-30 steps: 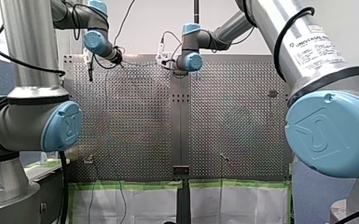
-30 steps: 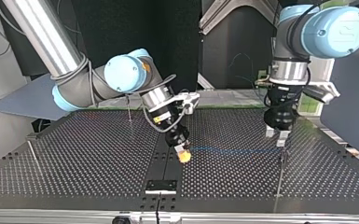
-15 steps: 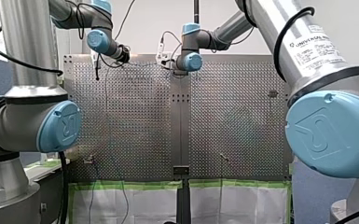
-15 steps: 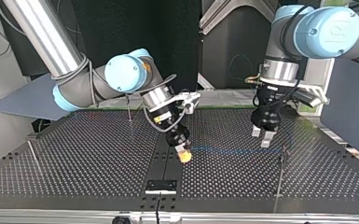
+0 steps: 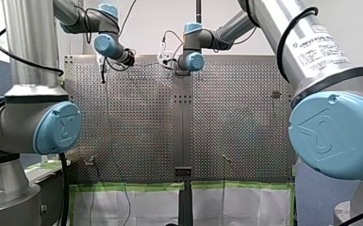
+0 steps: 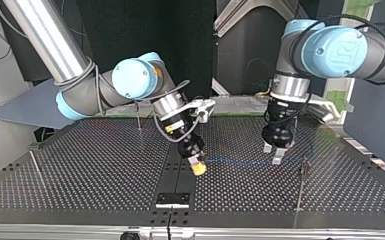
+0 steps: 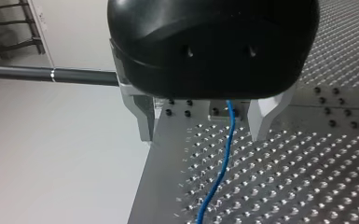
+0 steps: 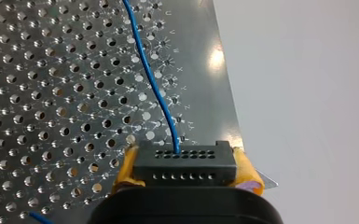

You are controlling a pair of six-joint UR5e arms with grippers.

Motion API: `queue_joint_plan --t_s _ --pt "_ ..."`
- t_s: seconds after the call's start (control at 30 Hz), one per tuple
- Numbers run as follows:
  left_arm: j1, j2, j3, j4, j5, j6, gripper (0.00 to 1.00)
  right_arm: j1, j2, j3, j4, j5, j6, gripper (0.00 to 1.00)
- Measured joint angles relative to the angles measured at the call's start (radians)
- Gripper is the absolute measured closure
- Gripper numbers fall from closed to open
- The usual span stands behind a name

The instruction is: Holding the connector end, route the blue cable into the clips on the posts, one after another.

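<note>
Right gripper: our right gripper (image 8: 184, 176) is clamped on the black connector (image 8: 184, 163). The yellow pads (image 8: 126, 167) press on both of its short sides.

Position: the connector sits just above the perforated table (image 8: 37, 93), close to the table's edge.

Cable: the blue cable (image 8: 153, 77) leaves the connector's face and runs out over the holes. In the top view the same gripper (image 6: 197, 167) sits over the table's (image 6: 80, 170) centre seam. From there the cable (image 6: 240, 160) stretches level toward the post (image 6: 301, 175) near the edge at that view's right. It reaches the post's top. We cannot tell whether it sits in the clip.

Left gripper: our left gripper (image 7: 203, 135) stands wide, with its metal fingers (image 7: 143, 116) well apart. The cable (image 7: 223, 168) passes between them and touches neither. In the top view this gripper (image 6: 273, 153) hangs over the cable between the connector and the post, nearer the post.

Front view: both grippers lie at the table's far edge. Our left one (image 5: 103, 70) is toward the far left corner.
</note>
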Motion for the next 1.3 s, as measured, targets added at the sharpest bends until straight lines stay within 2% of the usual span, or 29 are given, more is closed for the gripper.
queue_joint_plan --t_s 0.33,0.47,0.6,0.87,1.07,1.3 --pt "-0.032 -0.095 0.068 0.004 -0.029 -0.004 0.00 0.000 0.001 -0.004 -0.001 0.000 0.000 1.00" --pt "-0.040 -0.119 0.084 0.014 -0.058 -0.021 0.00 0.004 0.001 -0.005 -0.002 0.002 0.002 1.00" --pt "-0.041 -0.123 0.092 0.023 -0.092 -0.046 0.00 0.004 0.001 -0.005 -0.003 0.002 0.003 1.00" --pt "-0.036 -0.124 0.095 0.026 -0.157 -0.058 0.00 -0.002 0.002 -0.006 -0.001 0.000 0.003 1.00" --pt "-0.036 -0.124 0.095 0.027 -0.178 -0.059 0.00 -0.003 0.002 -0.009 0.000 0.000 0.003 1.00" --pt "-0.038 -0.124 0.094 0.027 -0.174 -0.058 0.00 -0.002 0.002 -0.010 0.001 0.000 0.003 1.00"
